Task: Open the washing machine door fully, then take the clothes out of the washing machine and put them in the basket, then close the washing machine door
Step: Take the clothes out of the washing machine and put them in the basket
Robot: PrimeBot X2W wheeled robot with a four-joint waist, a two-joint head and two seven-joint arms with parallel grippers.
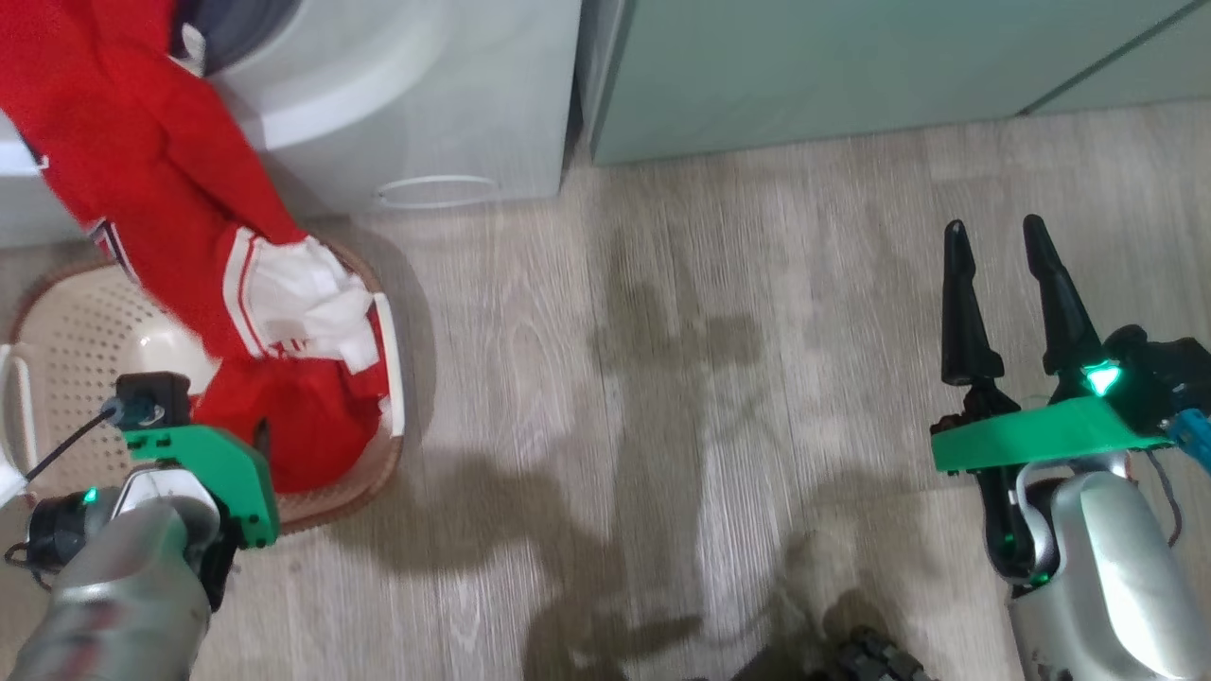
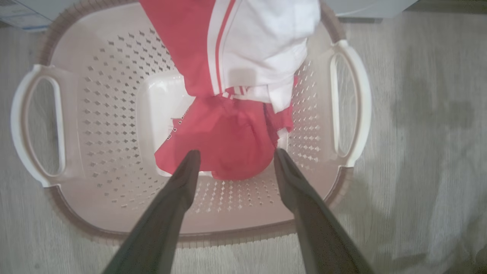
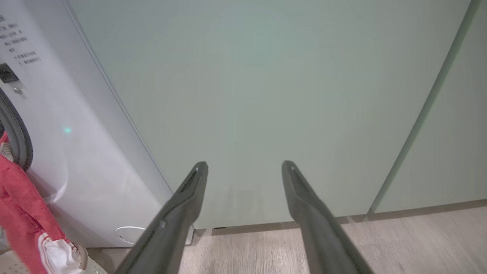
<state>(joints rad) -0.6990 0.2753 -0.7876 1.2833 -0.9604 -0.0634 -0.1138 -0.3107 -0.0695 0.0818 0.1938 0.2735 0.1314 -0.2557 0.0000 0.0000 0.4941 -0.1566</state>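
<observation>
The clothes (image 1: 161, 189), bright red with a white striped part, trail from the washing machine (image 1: 426, 85) opening down into the cream basket (image 1: 66, 350) on the floor. In the left wrist view my left gripper (image 2: 236, 153) hangs open above the basket (image 2: 114, 114), its tips just over the red heap (image 2: 228, 140) and holding nothing. My right gripper (image 1: 995, 236) stands open and empty far to the right over bare floor, facing a cabinet (image 3: 266, 95). The washing machine door is out of view.
Pale green cabinets (image 1: 804, 66) stand to the right of the machine, a narrow dark gap between them. The small round hatch (image 1: 435, 191) sits low on the machine's front. Wood-look floor (image 1: 681, 378) spreads between the basket and my right arm.
</observation>
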